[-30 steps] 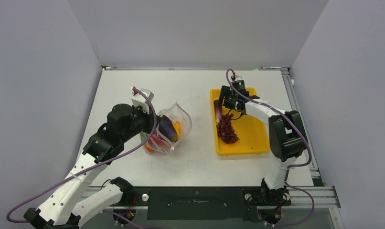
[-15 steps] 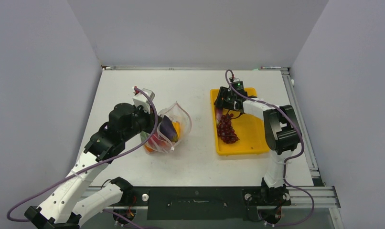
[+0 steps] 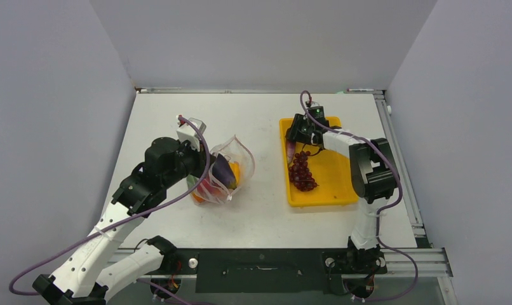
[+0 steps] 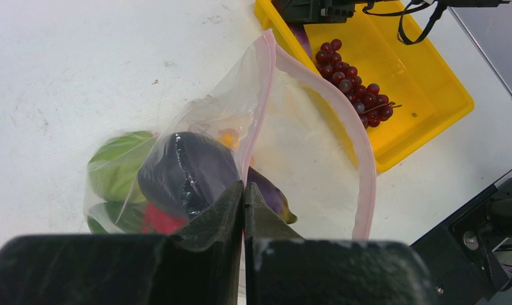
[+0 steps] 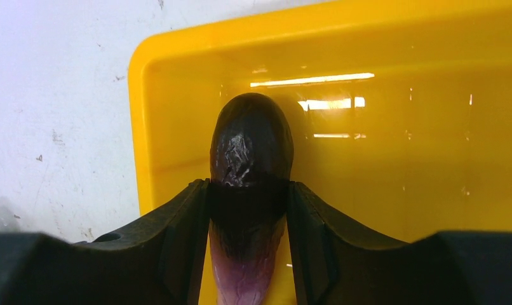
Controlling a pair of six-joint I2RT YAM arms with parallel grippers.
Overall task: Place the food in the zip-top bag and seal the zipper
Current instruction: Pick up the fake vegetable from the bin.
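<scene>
White desk (image 3: 260, 117), grey walls (image 3: 253, 38) all round.
Right pincer (image 5: 248, 190) grips purple eggplant (image 5: 252, 136) in yellow tray's (image 5: 138, 127) far-left corner; left pincer (image 4: 243, 198) pinches zip-top bag (image 4: 304, 159) left-centre of the desk.

The left arm (image 3: 145, 181) reaches forward and inward, elbow raised, wrist angled down; its jaws are pressed together on the edge of the bag (image 4: 304, 152). The right arm (image 3: 368, 168) folds forward, wrist low; its jaws flank the eggplant (image 5: 252, 143), apparently gripping both sides.
</scene>
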